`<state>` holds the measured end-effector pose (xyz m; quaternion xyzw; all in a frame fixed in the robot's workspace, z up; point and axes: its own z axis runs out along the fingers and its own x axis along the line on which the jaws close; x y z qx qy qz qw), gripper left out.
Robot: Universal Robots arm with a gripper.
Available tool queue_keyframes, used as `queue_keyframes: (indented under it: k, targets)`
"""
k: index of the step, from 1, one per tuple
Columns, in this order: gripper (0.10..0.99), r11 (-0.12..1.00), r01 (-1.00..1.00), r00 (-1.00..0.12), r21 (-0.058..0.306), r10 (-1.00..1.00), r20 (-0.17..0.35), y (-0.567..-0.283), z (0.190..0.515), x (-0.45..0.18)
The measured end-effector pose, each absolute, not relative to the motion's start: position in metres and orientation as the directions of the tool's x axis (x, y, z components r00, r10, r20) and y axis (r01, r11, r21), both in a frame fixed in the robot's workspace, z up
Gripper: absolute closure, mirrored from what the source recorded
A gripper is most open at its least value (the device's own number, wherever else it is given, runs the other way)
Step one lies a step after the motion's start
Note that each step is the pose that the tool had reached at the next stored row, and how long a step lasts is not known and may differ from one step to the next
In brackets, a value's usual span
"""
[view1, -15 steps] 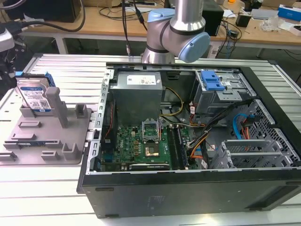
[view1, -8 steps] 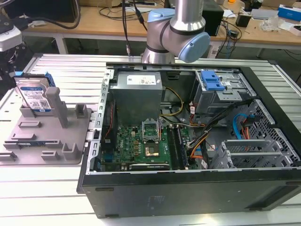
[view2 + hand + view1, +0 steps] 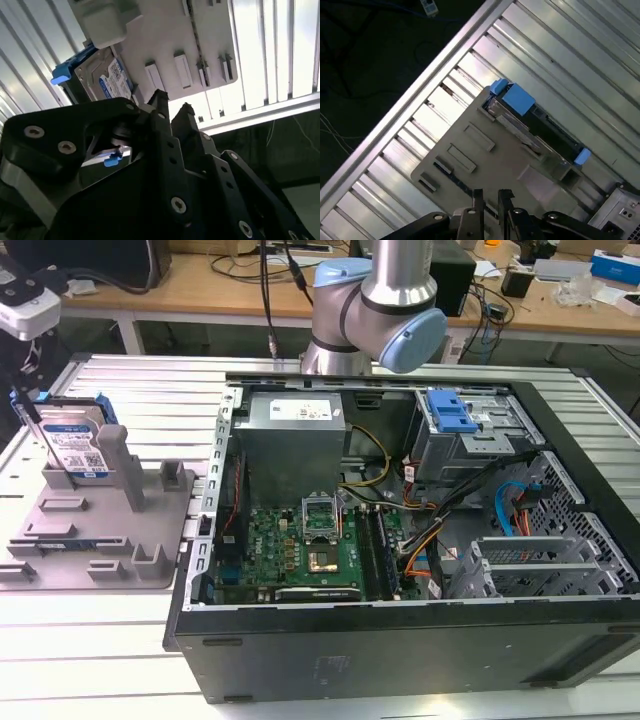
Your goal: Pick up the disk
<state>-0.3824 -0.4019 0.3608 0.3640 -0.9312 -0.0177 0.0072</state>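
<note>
On the slatted metal table [image 3: 150, 390], at nine o'clock from the open computer case [image 3: 400, 660], toward the exterior view's left: a grey fixture [image 3: 100, 550] with upright posts. Standing on edge at the fixture's eleven o'clock corner, the disk [image 3: 75, 445], label toward the camera, blue rails along its sides, a tall post just beside it. Touched by nothing but the fixture. At twelve o'clock behind the case, the arm [image 3: 380, 310] with its pale-blue joint caps. Inside the case, a green motherboard [image 3: 290, 550] at about seven o'clock and a blue bracket [image 3: 450, 412] at about one o'clock.

In the first wrist view, looking past the gripper [image 3: 490, 194] onto the fixture [image 3: 485, 165]. Disk [image 3: 545, 131] seen edge-on at the fixture's far side, apart from the fingertips [image 3: 478, 196].

In the second wrist view, gripper [image 3: 173, 102] near the disk [image 3: 112, 80] yet clear of it, label and one blue rail in sight.

Fingers drawn together in both wrist views, a mere sliver of light between the tips, nothing clamped.
</note>
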Motion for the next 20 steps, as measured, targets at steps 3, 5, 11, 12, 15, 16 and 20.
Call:
queue_keyframes:
  k: [3, 5, 11, 12, 15, 16, 20]
  targets:
    - [0.671, 0.692, -0.721, -0.693, 0.038, -0.721, 0.001, -0.4019, 0.3609, -0.3824]
    - [0.608, 0.665, -0.746, -0.666, 0.038, -0.746, 0.001, -0.4019, 0.3608, -0.3824]
    - [0.545, 0.566, -0.824, -0.566, 0.034, -0.824, 0.000, -0.4019, 0.3609, -0.3824]
    - [0.545, 0.545, -0.838, -0.546, 0.033, -0.838, 0.000, -0.4019, 0.3609, -0.3824]
    - [0.545, 0.486, -0.874, -0.486, 0.028, -0.874, 0.005, -0.4018, 0.3608, -0.3824]
    - [0.545, 0.471, -0.882, -0.471, 0.026, -0.882, 0.007, -0.4018, 0.3608, -0.3824]
    - [0.545, 0.427, -0.904, -0.427, 0.021, -0.904, 0.017, -0.3994, 0.3608, -0.3824]
